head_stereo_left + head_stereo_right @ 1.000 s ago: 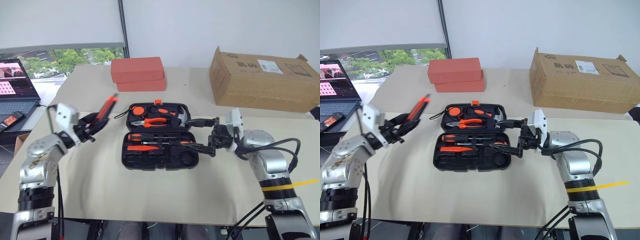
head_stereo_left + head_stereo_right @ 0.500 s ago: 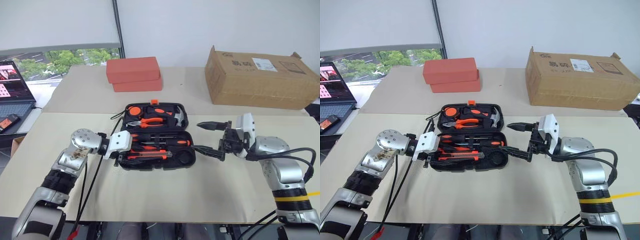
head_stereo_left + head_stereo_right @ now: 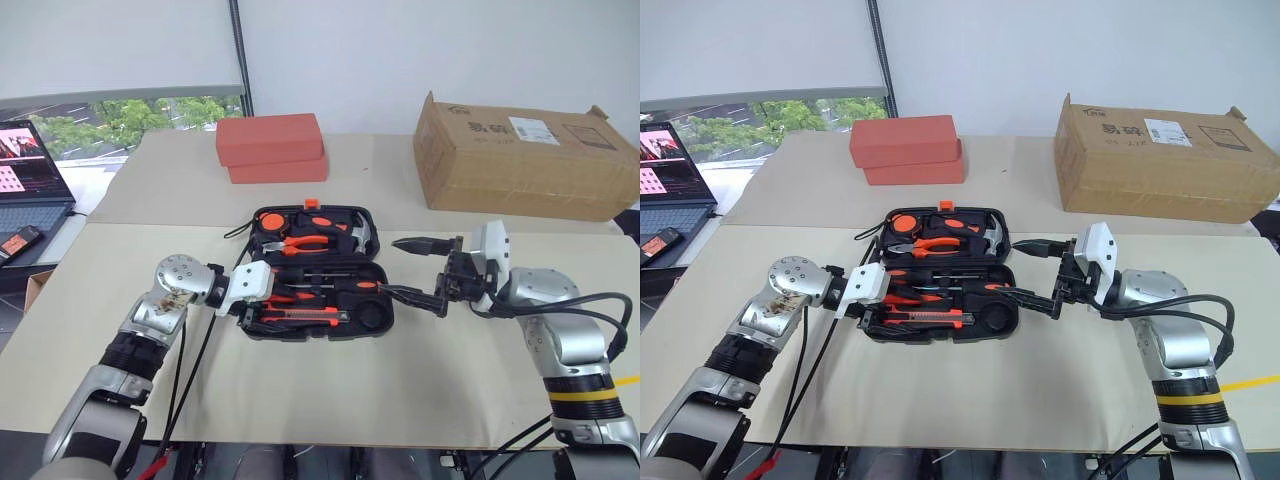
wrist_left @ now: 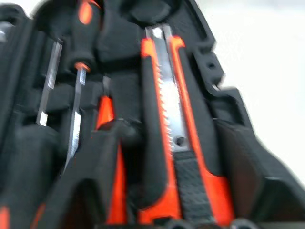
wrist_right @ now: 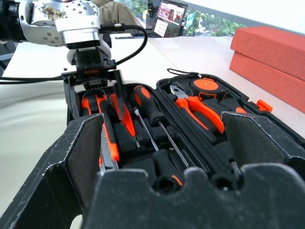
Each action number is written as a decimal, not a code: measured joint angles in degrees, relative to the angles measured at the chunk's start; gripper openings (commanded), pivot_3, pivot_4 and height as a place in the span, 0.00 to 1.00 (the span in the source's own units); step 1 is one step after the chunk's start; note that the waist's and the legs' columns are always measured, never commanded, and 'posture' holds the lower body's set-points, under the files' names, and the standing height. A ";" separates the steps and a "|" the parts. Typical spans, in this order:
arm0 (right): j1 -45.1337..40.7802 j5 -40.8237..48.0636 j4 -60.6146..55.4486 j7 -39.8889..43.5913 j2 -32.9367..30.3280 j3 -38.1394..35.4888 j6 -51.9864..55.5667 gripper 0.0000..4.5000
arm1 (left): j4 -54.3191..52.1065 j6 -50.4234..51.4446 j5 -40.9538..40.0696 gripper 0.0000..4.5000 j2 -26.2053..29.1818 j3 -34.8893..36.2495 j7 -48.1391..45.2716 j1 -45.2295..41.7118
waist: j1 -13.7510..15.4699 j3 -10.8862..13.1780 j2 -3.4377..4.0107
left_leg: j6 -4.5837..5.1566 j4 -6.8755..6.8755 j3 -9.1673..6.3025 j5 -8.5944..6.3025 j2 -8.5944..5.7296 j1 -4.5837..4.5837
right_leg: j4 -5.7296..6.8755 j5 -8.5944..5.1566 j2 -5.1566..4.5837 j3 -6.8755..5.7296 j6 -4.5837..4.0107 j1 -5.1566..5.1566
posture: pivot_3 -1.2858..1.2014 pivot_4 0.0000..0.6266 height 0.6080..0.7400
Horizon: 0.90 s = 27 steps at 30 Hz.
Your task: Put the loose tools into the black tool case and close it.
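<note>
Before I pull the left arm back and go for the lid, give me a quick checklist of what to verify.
1. Slim red tool lying in the black tool case: ok, it lies among the recesses between the left gripper fingers.
2. Left gripper released: ok, fingers stand apart around the tool.
3. Utility knife seated: cannot tell.
4. Screwdrivers in their slots: ok, both lie in the lower half.
5. Tool pressed fully into its recess: cannot tell.
6. Right gripper clear of the lid: not ok, open at the case's right edge, one finger reaching over it.
</note>
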 measured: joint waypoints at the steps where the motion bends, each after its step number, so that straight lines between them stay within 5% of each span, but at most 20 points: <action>1: 0.01 0.00 0.00 0.01 0.00 0.00 0.00 1.00 | -1.52 1.98 -2.09 0.87 -0.02 1.05 -0.48 0.00 | -0.04 0.00 0.00 | -0.04 0.00 0.00 0.03 0.00 -0.01 | 0.00 0.00 0.00 0.00 0.00 -0.01 | 0.52 0.24 0.78; 8: 0.46 -0.01 0.01 0.21 0.00 0.00 -0.01 1.00 | -9.00 12.96 -11.75 0.87 2.03 6.45 -2.00 -0.07 | -0.19 0.00 0.00 | -0.23 0.01 -0.01 0.14 -0.01 0.08 | 0.02 -0.03 0.00 0.02 0.05 0.08 | 0.52 0.24 0.78; 12: 0.45 -0.05 0.27 0.27 0.01 0.00 -0.04 1.00 | -8.99 13.42 -11.04 0.66 1.21 6.07 -0.89 -0.06 | -0.10 0.00 0.00 | -0.24 0.01 -0.02 0.14 -0.02 0.08 | 0.02 -0.02 0.01 0.02 0.04 0.09 | 0.52 0.24 0.78; 20: 0.46 -0.27 1.59 0.63 0.83 0.15 -0.87 1.00 | 1.42 2.16 -2.32 0.01 -5.90 -1.25 0.18 0.31 | 0.30 0.00 0.00 | -0.23 0.03 0.00 0.14 -0.05 0.06 | 0.02 -0.01 0.03 0.01 0.02 0.06 | 0.52 0.24 0.78; 27: 0.93 -0.95 2.28 0.70 1.07 0.22 -2.41 1.00 | 17.63 -7.38 1.37 0.00 -11.06 -2.73 0.57 -3.34 | 0.72 -0.20 0.13 | 0.22 0.11 -0.07 -0.11 -0.07 0.27 | 0.05 -0.02 -0.04 -0.04 0.05 0.32 | 0.52 0.24 0.78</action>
